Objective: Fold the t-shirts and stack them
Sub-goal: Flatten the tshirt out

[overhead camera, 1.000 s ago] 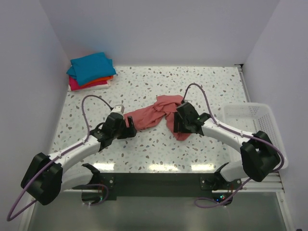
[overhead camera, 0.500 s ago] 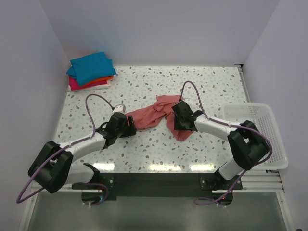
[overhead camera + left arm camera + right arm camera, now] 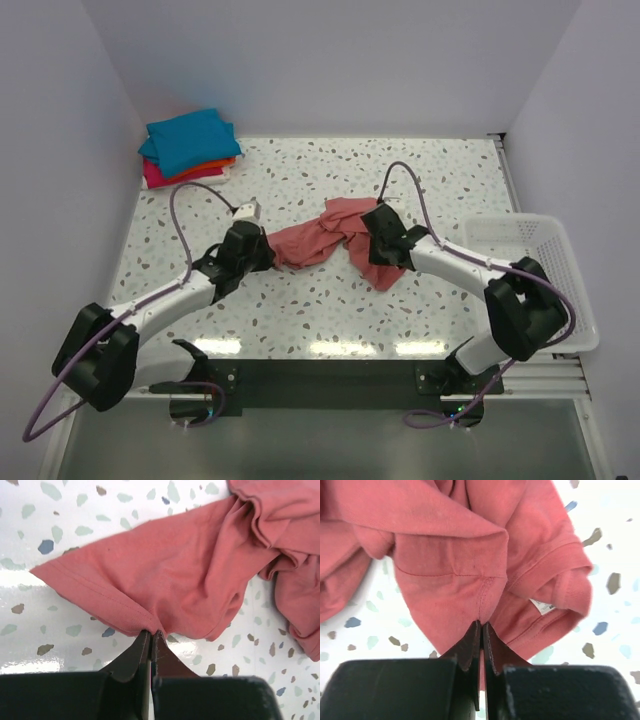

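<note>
A crumpled salmon-pink t-shirt lies in the middle of the speckled table. My left gripper is shut on the shirt's left hem edge; in the left wrist view the cloth bunches right at the closed tips. My right gripper is shut on a seamed fold of the same shirt, its tips pinching the cloth beside the white neck label. Folded t-shirts, teal-blue on top of orange and magenta-pink, sit stacked at the far left corner.
A white plastic mesh basket stands at the right edge of the table, next to my right arm. White walls close in the table at the back and on both sides.
Both grippers have shut on the salmon-pink shirt; a second ago their jaws stood open at its edges. The left arm has edged forward and the right arm has shifted slightly.
</note>
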You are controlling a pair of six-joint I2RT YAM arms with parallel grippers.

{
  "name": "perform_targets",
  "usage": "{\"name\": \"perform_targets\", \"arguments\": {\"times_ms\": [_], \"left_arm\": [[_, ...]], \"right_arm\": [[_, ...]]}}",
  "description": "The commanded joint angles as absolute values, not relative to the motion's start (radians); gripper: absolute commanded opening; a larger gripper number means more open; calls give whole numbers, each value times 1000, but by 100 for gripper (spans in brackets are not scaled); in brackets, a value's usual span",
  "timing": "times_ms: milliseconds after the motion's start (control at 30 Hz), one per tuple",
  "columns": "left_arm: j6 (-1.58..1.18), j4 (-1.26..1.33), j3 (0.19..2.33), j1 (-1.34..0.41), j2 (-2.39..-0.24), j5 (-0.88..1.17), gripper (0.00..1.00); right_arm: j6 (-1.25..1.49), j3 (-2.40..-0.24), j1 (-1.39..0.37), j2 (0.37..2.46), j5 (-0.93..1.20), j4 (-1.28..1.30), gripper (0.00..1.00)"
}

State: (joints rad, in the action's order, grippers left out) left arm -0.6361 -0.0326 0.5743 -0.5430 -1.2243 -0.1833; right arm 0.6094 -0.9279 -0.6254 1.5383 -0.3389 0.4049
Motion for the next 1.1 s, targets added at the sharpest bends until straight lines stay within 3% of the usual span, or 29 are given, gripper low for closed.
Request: {"name": "perform_targets", "arguments": {"times_ms": [0, 267, 633, 933, 1067], "left_arm": [[-609, -77, 662, -531, -1149, -229, 0], [-577, -248, 801, -508, -979, -285, 0], [-471, -517, 1186, -486, -778, -475, 0], [-423, -486, 1264, -483, -859, -575, 0], [-403, -388, 1284, -353, -1012, -462, 0]], "right_arm": [[595, -986, -612, 1424, -417, 440, 0], [557, -1072, -584, 1183, -497, 589, 0], [474, -1350, -571, 910, -669, 772, 0], [367, -1443, -561, 994, -762, 655, 0], [382, -1512, -430, 1136, -571, 598, 0]]}}
